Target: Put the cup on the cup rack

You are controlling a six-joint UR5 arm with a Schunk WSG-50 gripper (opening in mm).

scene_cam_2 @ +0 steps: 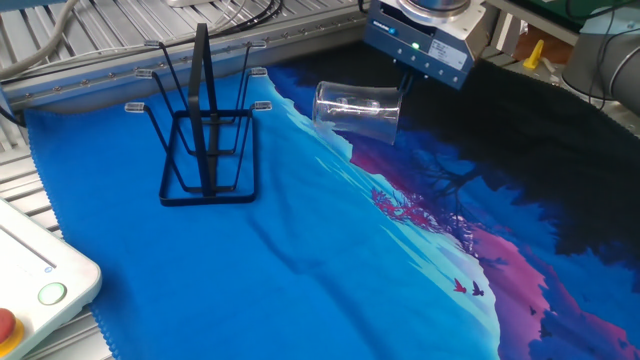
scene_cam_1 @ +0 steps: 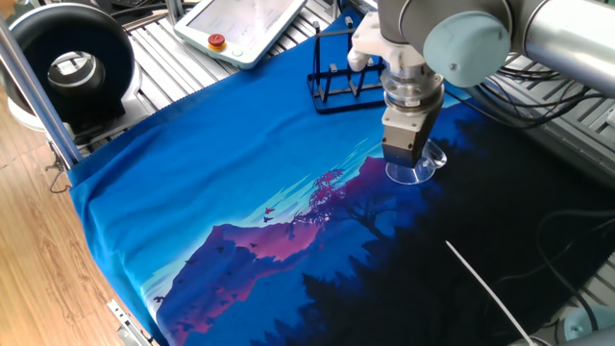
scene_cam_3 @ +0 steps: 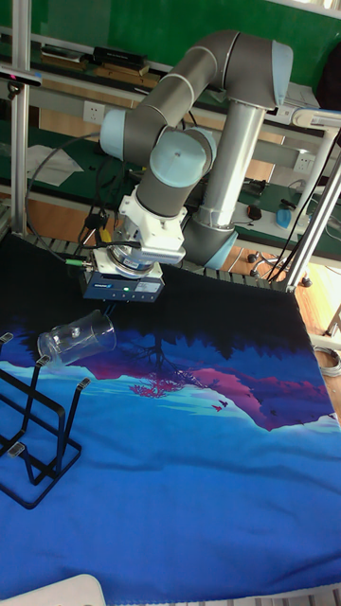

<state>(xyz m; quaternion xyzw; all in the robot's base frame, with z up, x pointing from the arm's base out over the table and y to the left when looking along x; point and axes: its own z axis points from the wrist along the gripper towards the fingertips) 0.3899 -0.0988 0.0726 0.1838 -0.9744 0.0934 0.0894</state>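
Clear glass cup [scene_cam_2: 357,109] tilted on its side at the jaws [scene_cam_2: 402,78], which we logged as gripping it, black wire cup rack [scene_cam_2: 205,130] near on the blue-clothed worktop [scene_cam_2: 300,260].

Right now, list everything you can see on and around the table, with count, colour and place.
cup: one, clear glass, tilted on its side, beside the rack, at the pincer
cup rack: one, black wire, upright on the cloth's blue end
cloth: one, blue, purple and black landscape print, covering the table
pendant: one, white with red button, beyond the cloth's edge
round device: one, black, off the table's corner
arm: one, grey and pale blue, reaching over the cloth
pincer: one, at the cup; fingers hidden, state unclear
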